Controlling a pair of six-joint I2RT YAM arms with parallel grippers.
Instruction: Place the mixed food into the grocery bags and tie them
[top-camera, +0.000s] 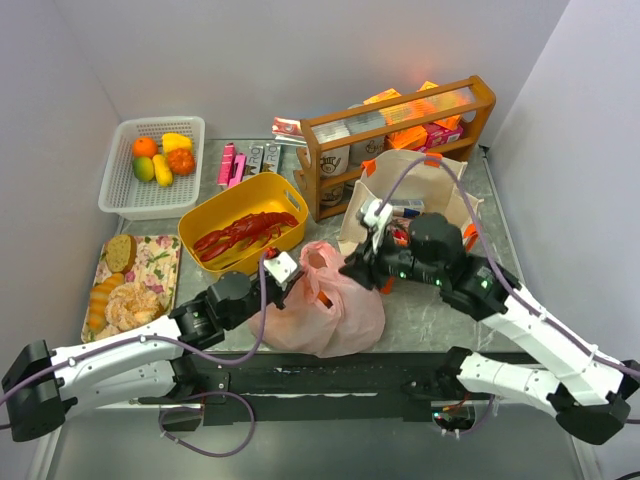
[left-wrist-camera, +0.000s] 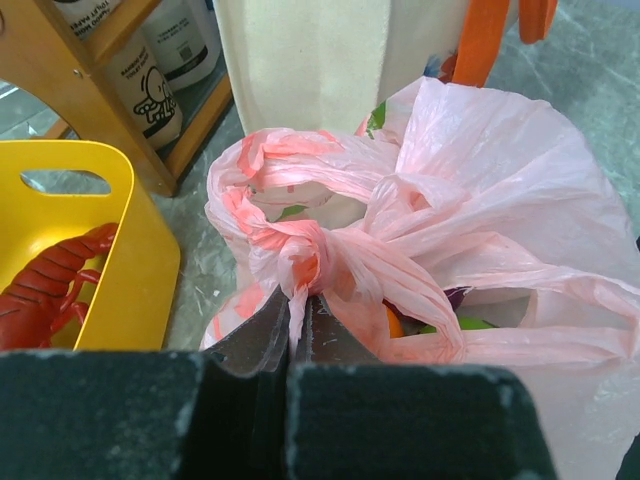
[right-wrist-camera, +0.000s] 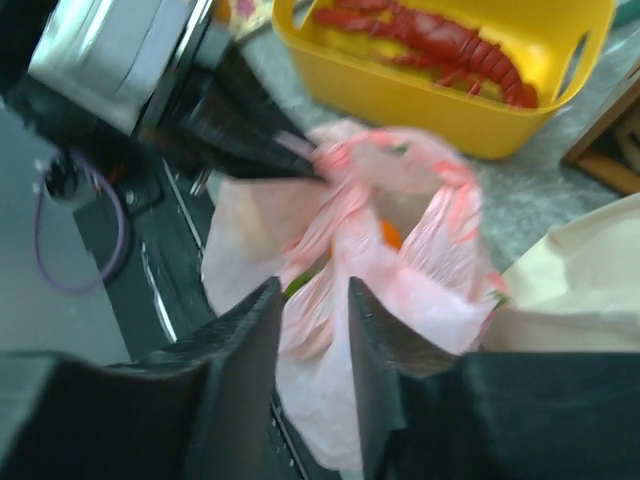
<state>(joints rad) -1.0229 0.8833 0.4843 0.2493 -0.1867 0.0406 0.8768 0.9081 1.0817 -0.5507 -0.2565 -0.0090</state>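
The pink plastic bag (top-camera: 335, 310) lies at the front middle of the table, its handles twisted into a knot (left-wrist-camera: 300, 250). Through its gaps an orange (left-wrist-camera: 395, 325), something green (left-wrist-camera: 470, 322) and something purple (left-wrist-camera: 455, 295) show. My left gripper (left-wrist-camera: 297, 310) is shut on a thin strip of the bag's handle just below the knot, and sits at the bag's left side (top-camera: 300, 283). At the bag's right side, my right gripper (right-wrist-camera: 315, 295) hangs with its jaws apart and pink plastic showing in the gap. The cream canvas tote (top-camera: 410, 190) stands upright behind the pink bag.
A yellow tub (top-camera: 245, 215) with a red lobster (top-camera: 245, 232) sits left of the bag. Behind are a wooden rack (top-camera: 400, 130) with boxes and a white mesh basket (top-camera: 150, 165) of fruit. A floral tray (top-camera: 130, 285) of bread lies at the left.
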